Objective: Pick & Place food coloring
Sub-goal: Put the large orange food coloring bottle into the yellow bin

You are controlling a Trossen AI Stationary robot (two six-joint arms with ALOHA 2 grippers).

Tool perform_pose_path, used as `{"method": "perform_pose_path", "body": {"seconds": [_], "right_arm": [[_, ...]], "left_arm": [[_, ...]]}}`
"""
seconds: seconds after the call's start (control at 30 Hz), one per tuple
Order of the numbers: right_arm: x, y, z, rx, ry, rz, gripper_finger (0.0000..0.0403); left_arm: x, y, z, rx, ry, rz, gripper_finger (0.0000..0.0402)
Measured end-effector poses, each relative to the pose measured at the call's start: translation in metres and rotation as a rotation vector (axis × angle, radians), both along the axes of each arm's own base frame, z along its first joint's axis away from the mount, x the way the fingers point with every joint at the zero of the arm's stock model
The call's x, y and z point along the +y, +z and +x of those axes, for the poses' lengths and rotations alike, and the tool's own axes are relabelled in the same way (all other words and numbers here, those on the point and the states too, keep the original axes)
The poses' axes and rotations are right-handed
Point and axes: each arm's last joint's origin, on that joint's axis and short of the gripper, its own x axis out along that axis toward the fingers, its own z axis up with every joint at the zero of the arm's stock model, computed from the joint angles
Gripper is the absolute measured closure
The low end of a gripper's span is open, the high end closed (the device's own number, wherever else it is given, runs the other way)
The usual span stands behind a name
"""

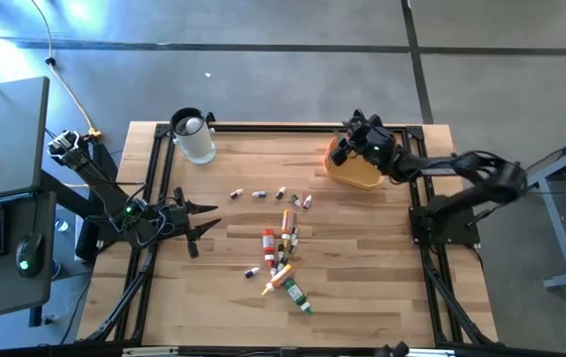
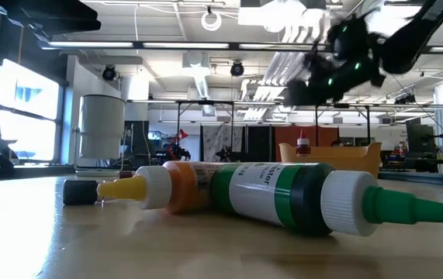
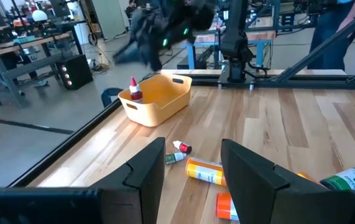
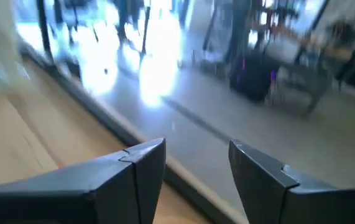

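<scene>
On the wooden surface (image 1: 362,288), from above: food coloring bottles (image 1: 283,253) scattered mid-table; left gripper (image 1: 206,218) beside them, raised, fingers part open; right gripper (image 1: 354,134) raised over the yellow tray (image 1: 352,171) at the far right corner; clear jar (image 1: 195,137) at the far left.

At table height: green bottle (image 2: 314,200) and orange bottle (image 2: 182,186) lying touching, close up.

Past the left wrist: fingers (image 3: 146,171) part open, empty; one red bottle (image 3: 135,90) standing in the tray.

Past the right wrist: fingers (image 4: 140,168) apart, holding nothing.
</scene>
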Motion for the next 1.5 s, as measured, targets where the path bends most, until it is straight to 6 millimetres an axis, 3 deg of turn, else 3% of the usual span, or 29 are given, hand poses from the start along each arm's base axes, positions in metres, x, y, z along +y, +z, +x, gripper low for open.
{"method": "perform_pose_path", "body": {"seconds": [0.13, 0.3, 0.4, 0.5, 0.77, 0.9, 1.13, 1.37, 1.5], "right_arm": [[0.038, 0.038, -0.008, -0.094, 0.244, -0.032, 0.0231], [0.097, 0.045, -0.005, -0.140, 0.654, 0.195, 0.0231], [0.129, 0.038, 0.003, -0.112, 0.769, 0.305, 0.0231], [0.153, 0.028, 0.011, -0.062, 0.775, 0.310, 0.0231], [0.209, -0.009, 0.036, 0.028, 0.945, 0.352, 0.0231], [0.235, -0.030, 0.048, 0.015, 1.030, 0.339, 0.0231], [0.252, -0.059, 0.057, 0.026, 0.952, 0.239, 0.0231], [0.244, -0.060, 0.057, 0.046, 0.705, 0.102, 0.0231], [0.241, -0.061, 0.056, 0.069, 0.631, 0.058, 0.0231]], "left_arm": [[0.000, 0.000, 0.000, -0.002, 0.001, -0.004, 0.0248], [0.000, 0.000, 0.000, -0.002, 0.001, -0.005, 0.0248], [0.000, 0.000, 0.000, -0.007, 0.003, -0.013, 0.0248], [0.002, 0.002, 0.003, -0.039, 0.020, -0.065, 0.0248], [0.011, -0.009, 0.037, -0.001, -0.131, -0.248, 0.0248], [0.010, -0.028, 0.055, 0.098, -0.175, -0.306, 0.0248], [-0.013, -0.042, 0.097, 0.193, -0.220, -0.317, 0.0248], [-0.039, -0.045, 0.149, 0.273, -0.128, -0.409, 0.0248], [-0.050, -0.049, 0.171, 0.411, -0.024, -0.462, 0.0248]]}}
